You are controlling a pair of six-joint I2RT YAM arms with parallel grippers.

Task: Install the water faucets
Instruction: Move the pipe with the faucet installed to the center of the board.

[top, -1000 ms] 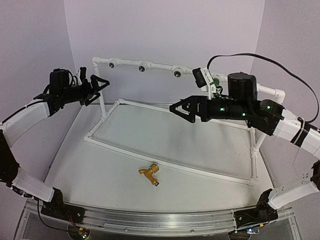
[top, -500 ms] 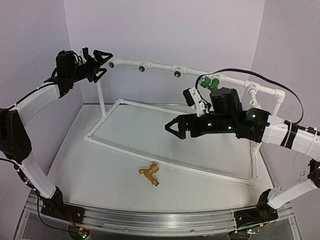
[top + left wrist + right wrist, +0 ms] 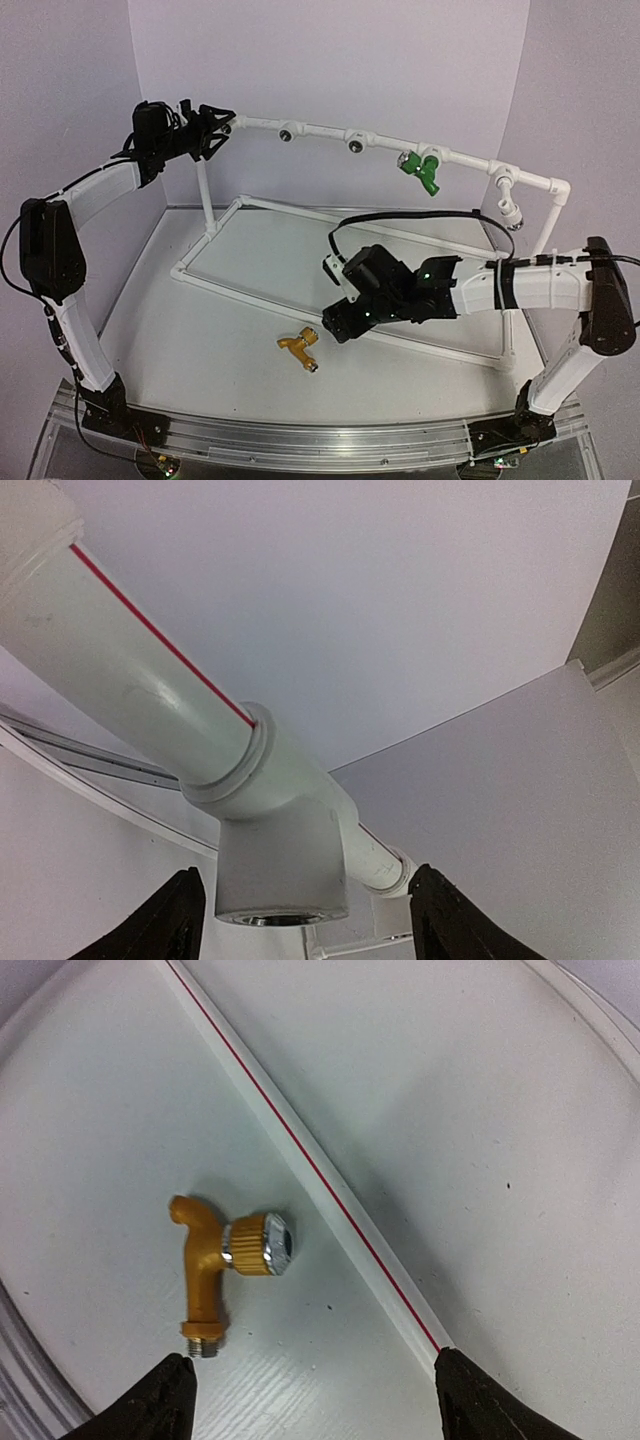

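Since the earlier frames, the right gripper (image 3: 335, 328) is brought down from mid-height at centre right of the overhead view to just above the white tabletop (image 3: 180, 330) at lower centre. The left gripper (image 3: 210, 130) is raised to the upper-left corner of the white plastic pipe frame (image 3: 320, 131). Both sets of jaws are shown wide apart, and nothing is held in either.

The small yellow-orange plastic faucet with a brass-coloured threaded end (image 3: 213, 1260) is seen lying on its side on the tabletop, at centre left of the right wrist view. It is placed just beside the frame's red-striped bottom rail (image 3: 330, 1190) and ahead of the spread fingertips (image 3: 155, 1400), not between them. The green plastic faucet (image 3: 422, 169) is already seated on the top rail, right of centre in the overhead view. In the left wrist view, a white tee socket (image 3: 282, 865) is framed between the fingers (image 3: 165, 920) without contact.

A pickup of the yellow-orange faucet is judged to be the step in hand, with 1 of 2 faucets fitted.
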